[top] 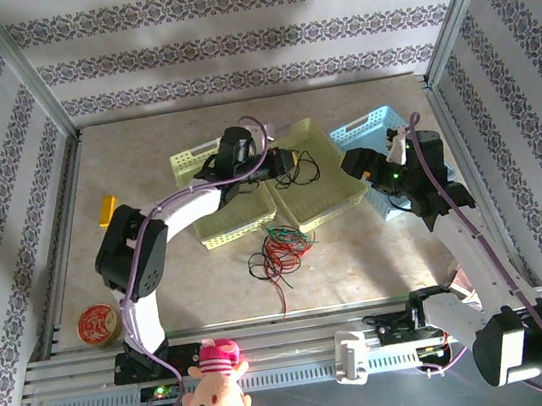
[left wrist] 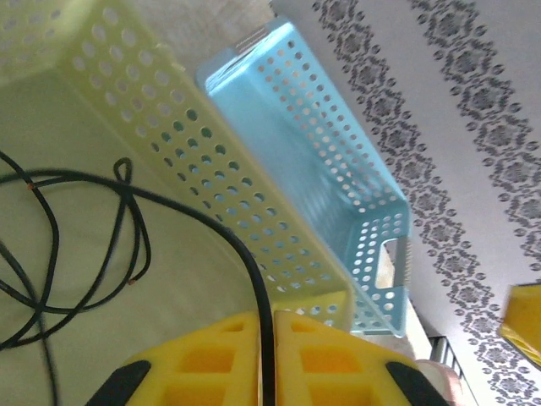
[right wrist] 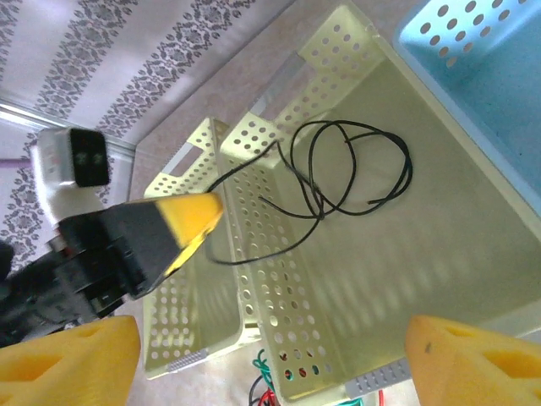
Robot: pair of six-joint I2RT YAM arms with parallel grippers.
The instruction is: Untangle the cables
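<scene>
Your left gripper (left wrist: 267, 326) pinches the thin black cable (left wrist: 241, 254), its loops lying in the pale-yellow perforated plastic basket (left wrist: 211, 169). Release low so the tail drops inside. Your right gripper (right wrist: 270, 355) gapes empty; the red-green wire tangle (top: 278, 252) lies outside.

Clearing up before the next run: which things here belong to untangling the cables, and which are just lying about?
In the job: black cable, pinched by the left gripper; yellow basket holding it; red, green and black tangle.
Lying about: plush doll; round red disc; yellow block.
</scene>
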